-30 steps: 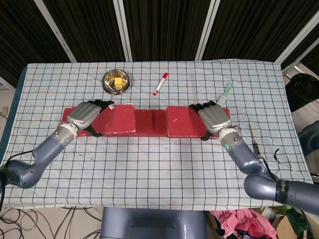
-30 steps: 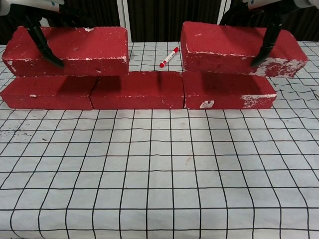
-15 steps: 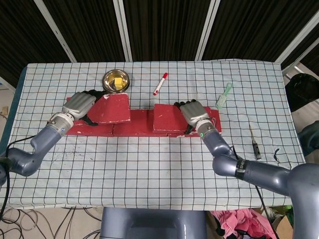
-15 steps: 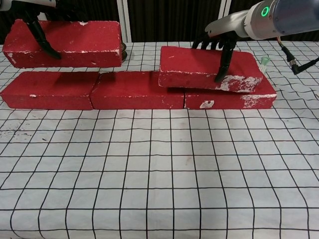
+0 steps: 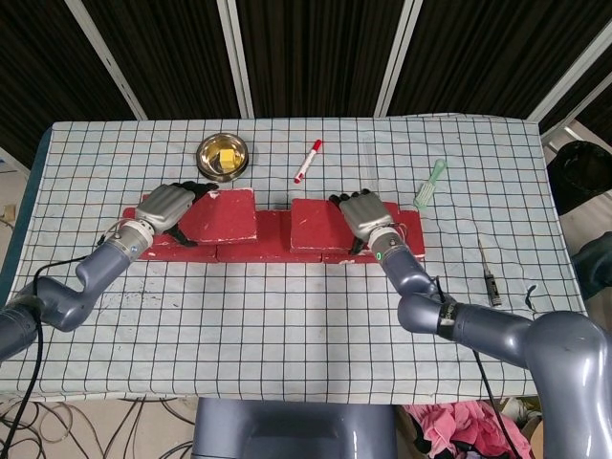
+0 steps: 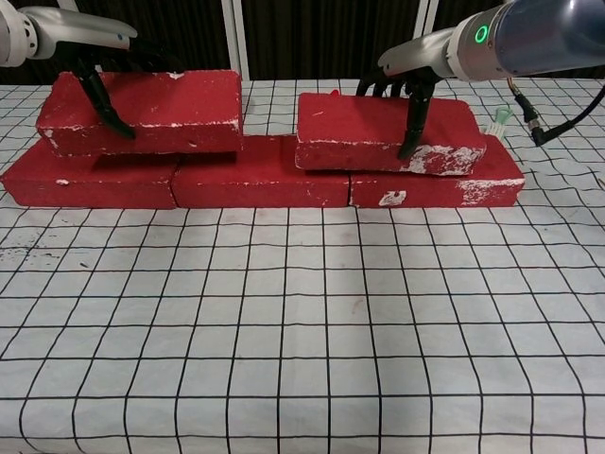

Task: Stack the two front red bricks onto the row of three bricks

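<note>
Placement is nearly complete. Left hand (image 5: 164, 207) has its fingers wrapped over the left brick (image 6: 142, 111), which is held just above the row of three bricks (image 6: 255, 182) toward its left end, apparently slightly tilted. Right hand (image 5: 368, 216) has its fingers clamped over the right brick (image 6: 388, 132), held just above the row's right part. Remaining, by judgement: level and lower both bricks, then release. Desk (image 6: 302, 331) carries the row.

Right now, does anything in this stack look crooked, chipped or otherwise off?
Yes. The left top brick is still held above the row, slightly tilted, with the left hand gripping it. The bricks show white chips along their edges. The right top brick, under the right hand, looks nearly level.
</note>
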Motion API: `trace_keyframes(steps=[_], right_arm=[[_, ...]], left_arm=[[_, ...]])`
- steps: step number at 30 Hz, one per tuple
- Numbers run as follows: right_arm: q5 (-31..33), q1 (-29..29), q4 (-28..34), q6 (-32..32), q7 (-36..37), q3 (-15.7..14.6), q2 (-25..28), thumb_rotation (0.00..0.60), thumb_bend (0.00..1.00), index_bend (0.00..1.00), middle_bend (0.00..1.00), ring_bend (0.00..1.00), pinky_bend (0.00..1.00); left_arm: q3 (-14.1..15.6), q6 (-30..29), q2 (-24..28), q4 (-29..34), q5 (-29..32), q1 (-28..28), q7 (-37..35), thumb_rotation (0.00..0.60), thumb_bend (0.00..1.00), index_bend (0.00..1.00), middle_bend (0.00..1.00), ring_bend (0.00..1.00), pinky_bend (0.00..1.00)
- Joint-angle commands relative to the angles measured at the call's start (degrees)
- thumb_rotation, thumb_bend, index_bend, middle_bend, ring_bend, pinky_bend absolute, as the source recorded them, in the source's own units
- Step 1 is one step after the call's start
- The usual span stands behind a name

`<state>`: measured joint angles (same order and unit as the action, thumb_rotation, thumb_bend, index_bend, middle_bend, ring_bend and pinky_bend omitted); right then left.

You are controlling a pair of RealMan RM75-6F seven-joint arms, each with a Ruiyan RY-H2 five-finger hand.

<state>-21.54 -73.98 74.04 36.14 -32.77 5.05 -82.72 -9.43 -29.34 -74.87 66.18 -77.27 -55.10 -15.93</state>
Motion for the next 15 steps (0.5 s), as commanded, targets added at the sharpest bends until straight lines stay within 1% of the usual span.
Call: trace_keyframes(steps=[1, 8, 12, 15], right_arm=[[-0.32, -0.32, -0.42, -0.22, 0.13, -0.17, -0.64, 0.600, 0.00, 0.20, 0.24, 0.19, 0.13], [-0.66, -0.95, -2.71, -1.32, 0.89, -0.32, -2.39, 0.600, 0.00, 0.20, 0.24, 0.19, 0.13], [-1.11, -1.05, -3.64, -1.56, 1.39, -0.47, -2.74, 0.600, 0.00, 0.20, 0.24, 0.19, 0.13], [-1.17, -1.09, -3.80, -1.62, 1.56, -0.62, -2.70, 0.600, 0.00, 0.20, 0.24, 0.19, 0.13]], left_arm=[[1.02, 0.16, -1.44, -2.09, -2.71, -0.51, -3.68, 0.600, 0.17, 0.10, 0.20, 0.10, 0.20], [2.46, -0.52, -2.58, -4.19, -6.33, -1.21, -9.70, 0.600, 0.13, 0.10, 0.20, 0.10, 0.20], [3.56, -0.69, -3.24, -5.10, -8.32, -1.89, -13.43, 0.600, 0.12, 0.10, 0.20, 0.10, 0.20], [4.23, -0.79, -3.61, -5.84, -9.42, -2.37, -14.87, 0.600, 0.12, 0.10, 0.20, 0.09, 0.19]])
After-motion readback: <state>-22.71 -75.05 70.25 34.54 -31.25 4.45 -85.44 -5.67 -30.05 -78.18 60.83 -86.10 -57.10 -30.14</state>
